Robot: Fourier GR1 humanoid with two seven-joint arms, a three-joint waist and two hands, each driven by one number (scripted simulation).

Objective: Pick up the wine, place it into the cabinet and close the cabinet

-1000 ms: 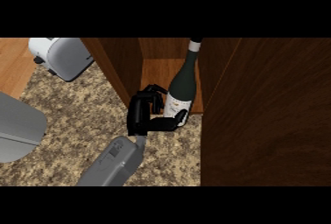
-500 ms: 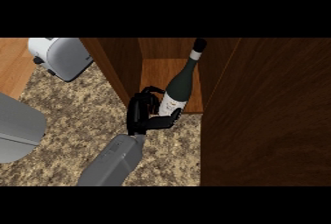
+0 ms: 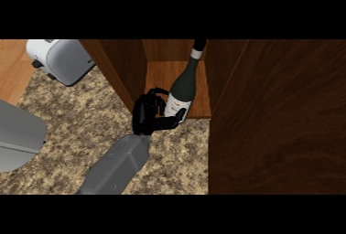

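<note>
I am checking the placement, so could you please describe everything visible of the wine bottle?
The wine bottle is dark glass with a pale band at the neck, a dark cap and a white label low on its body. It leans, its neck pointing into the open cabinet, its base near the shelf's front edge. The hand curls round its lower part at the label.

Forearm: one grey forearm (image 3: 121, 164) enters from the lower edge and slants up and to the right.
Which arm: cannot tell from this view.
Hand: the black hand (image 3: 150, 115) sits at the forearm's upper end, back turned to the left.
Fingers: curled to the right, upper fingers (image 3: 157, 93) arched over, thumb (image 3: 170, 122) hooked below.
</note>
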